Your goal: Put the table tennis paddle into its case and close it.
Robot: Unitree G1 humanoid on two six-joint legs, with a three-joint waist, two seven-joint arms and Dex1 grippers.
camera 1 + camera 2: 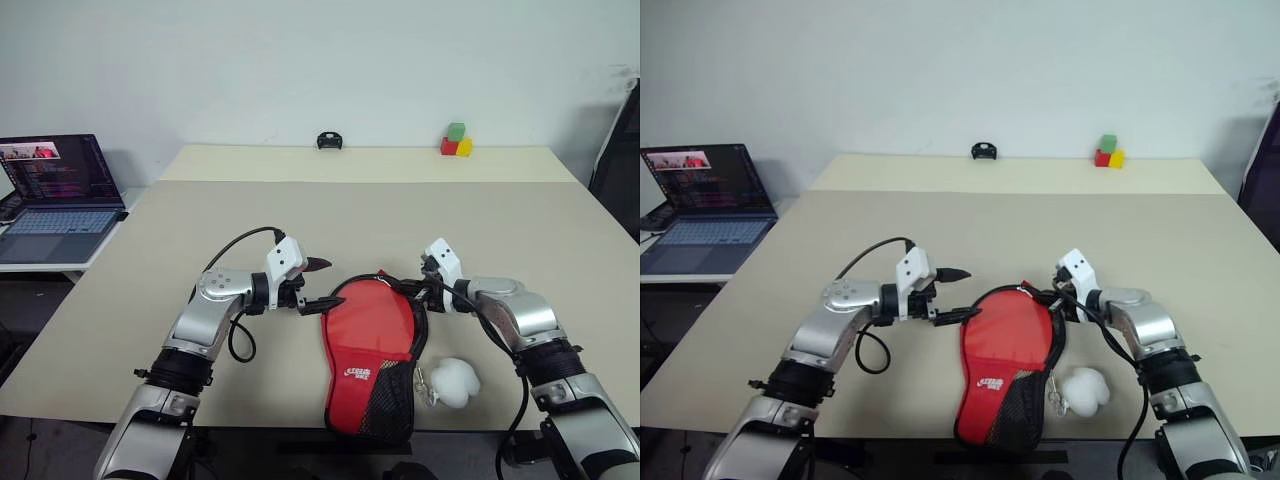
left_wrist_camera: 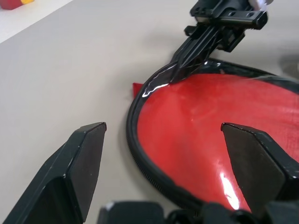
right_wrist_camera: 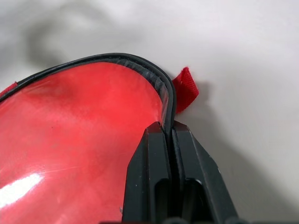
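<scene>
The case [image 1: 370, 340] lies red side up near the table's front edge, its round end pointing away from me and its black mesh end [image 1: 385, 410] reaching the edge. My right gripper [image 3: 169, 128] is shut on the case's black zipper rim [image 3: 154, 77] at the round end, beside a small red tab [image 3: 185, 88]. My left gripper [image 1: 320, 284] hovers open at the left of the round end, its fingers [image 2: 88, 149] spread on either side of the rim. The table tennis paddle is hidden.
A white lumpy object [image 1: 455, 382] lies just right of the case's mesh end. An open laptop [image 1: 55, 195] sits on a side table at the left. Coloured blocks [image 1: 456, 140] and a small black object [image 1: 329, 141] stand at the table's far edge.
</scene>
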